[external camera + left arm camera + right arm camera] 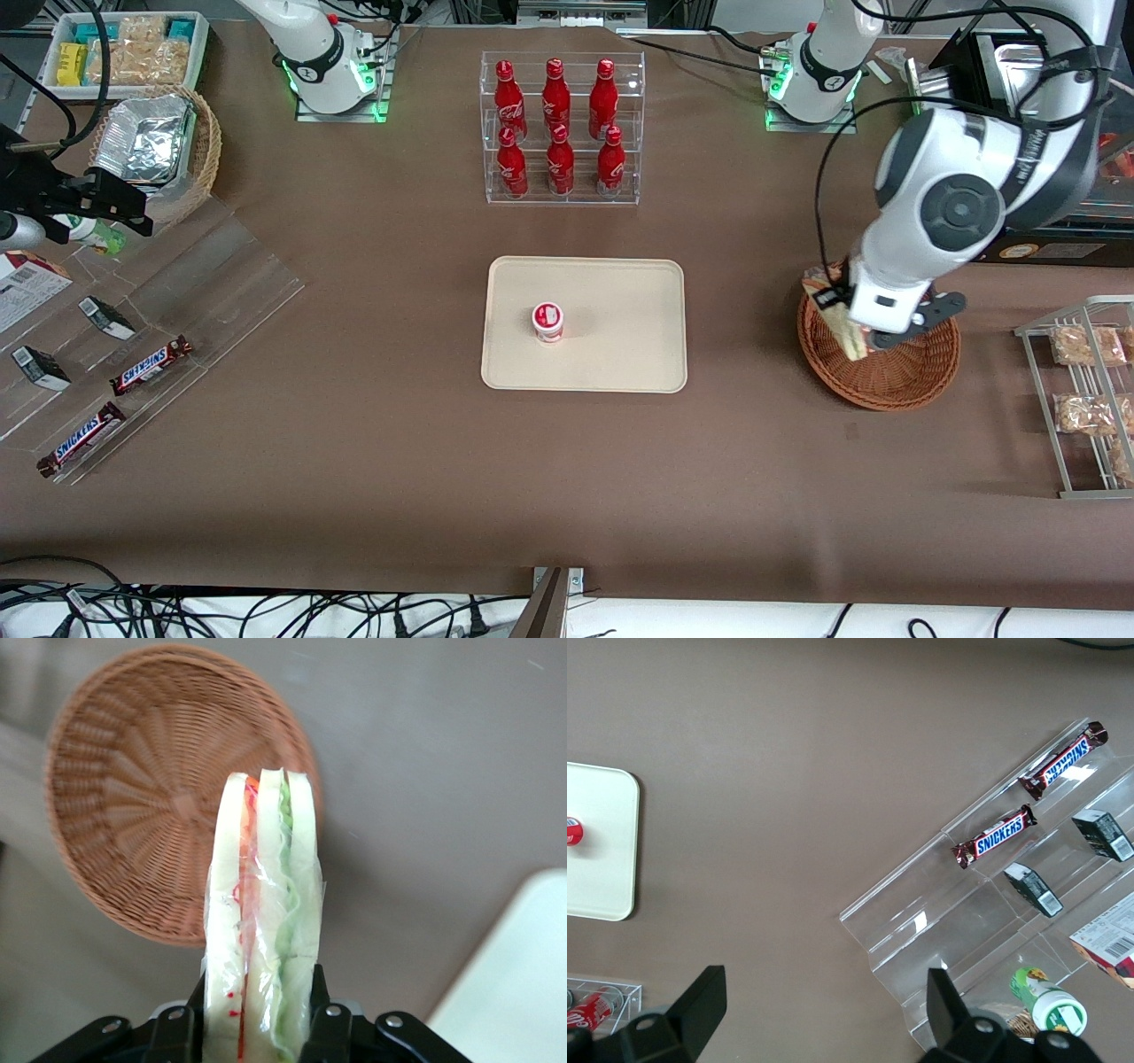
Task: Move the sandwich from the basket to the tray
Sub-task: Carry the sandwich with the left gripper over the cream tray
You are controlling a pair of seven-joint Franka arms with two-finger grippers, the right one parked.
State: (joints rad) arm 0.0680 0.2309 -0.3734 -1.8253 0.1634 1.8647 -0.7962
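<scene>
With the tool (858, 335) pinching the sandwich (842, 323) above the basket (886, 372) at frame right, carry it level to the tray (620, 354) at centre, clear of the cup (547, 321).

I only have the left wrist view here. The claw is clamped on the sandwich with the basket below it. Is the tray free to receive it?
Observer: Not fully. A small red-and-white cup stands on the tray, near its middle.
Operator: Has the sandwich left the basket?
Observer: In the front view the sandwich, held in the claw, hangs over the basket, above the rim nearest the tray.
Operator: Anything between basket and tray?
Observer: Only bare brown table.
</scene>
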